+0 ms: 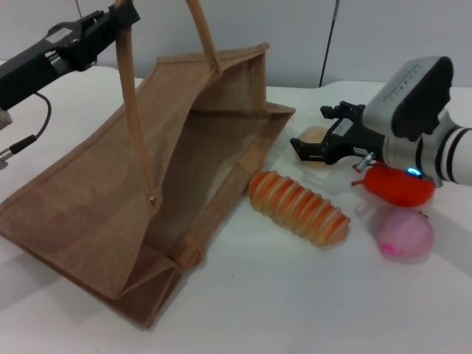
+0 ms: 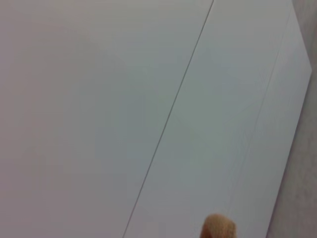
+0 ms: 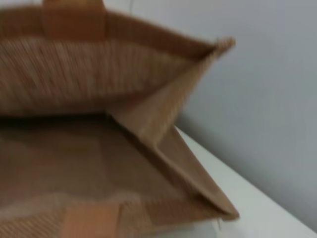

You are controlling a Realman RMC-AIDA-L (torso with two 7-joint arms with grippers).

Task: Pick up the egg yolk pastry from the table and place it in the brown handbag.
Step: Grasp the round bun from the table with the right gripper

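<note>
A: Where does the egg yolk pastry (image 1: 316,135) lie from the right tool (image 1: 318,150)?

B: Right at it. In the head view the pastry sits on the counter (image 1: 295,295) at about 2 o'clock from the middle of the scene, and the right tool's black fingers stand spread on either side of it, the pale ball just showing between and behind them. I'd judge the tool open and not yet clamped; whether the pads touch the pastry I cannot tell.

A: And the bag?

B: The brown handbag (image 1: 110,214) lies at 9 o'clock from the pastry, its mouth turned toward 3 o'clock, so the carry would run nearly straight toward 9. The right wrist view looks directly into that opening.

A: Which arm is nearer?

B: The right, by far. The left tool (image 1: 122,16) is up at 11 o'clock, closed on one handle (image 1: 133,96) and lifting it, which props the mouth open.

A: Long axis?

B: The pastry is round, none to speak of. The striped bread (image 1: 299,208) runs from 10 to 4 o'clock, just below the carry path.

A: Counts?

B: One pastry, one handbag with two handles, one striped bread, one red-orange fruit (image 1: 399,185), one pink ball (image 1: 405,233).
</note>
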